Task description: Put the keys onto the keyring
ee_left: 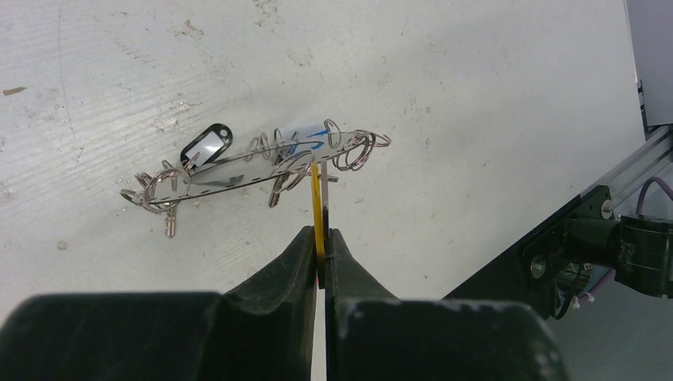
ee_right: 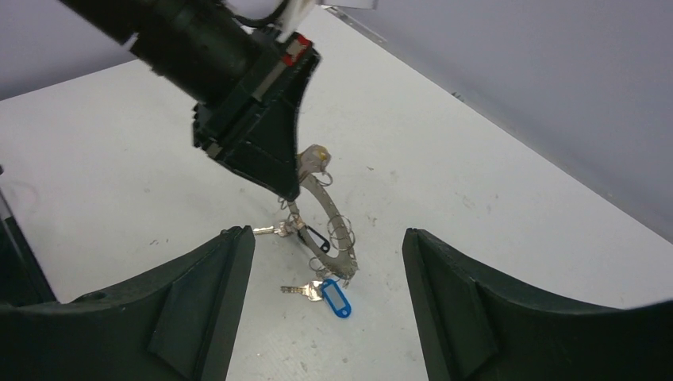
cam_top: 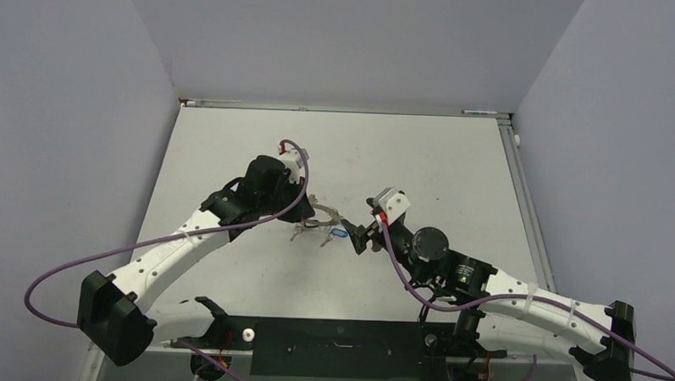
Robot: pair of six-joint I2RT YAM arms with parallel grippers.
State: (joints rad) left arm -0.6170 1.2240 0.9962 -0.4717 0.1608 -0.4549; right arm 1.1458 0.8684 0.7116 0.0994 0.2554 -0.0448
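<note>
My left gripper [ee_left: 320, 232] is shut on a yellow key tag, seen edge-on. Just beyond its tips the keyring [ee_left: 238, 171], a thin silvery loop, hangs tilted with small split rings and keys on it. A dark-rimmed tag [ee_left: 205, 145] hangs from its far side. In the right wrist view the keyring [ee_right: 337, 222] arcs down from the left gripper [ee_right: 254, 135] clear of the table. A blue-tagged key [ee_right: 333, 297] hangs at its low end. My right gripper [ee_right: 325, 234] is open, just short of the ring, with nothing between its fingers. From above, the keyring [cam_top: 325, 214] sits between both grippers.
Walls close in the table [cam_top: 420, 159] on three sides, with a metal rail [cam_top: 528, 206] along the right edge. A black mounting bar [cam_top: 337, 334] runs along the near edge. Purple cables [cam_top: 103, 254] loop off both arms.
</note>
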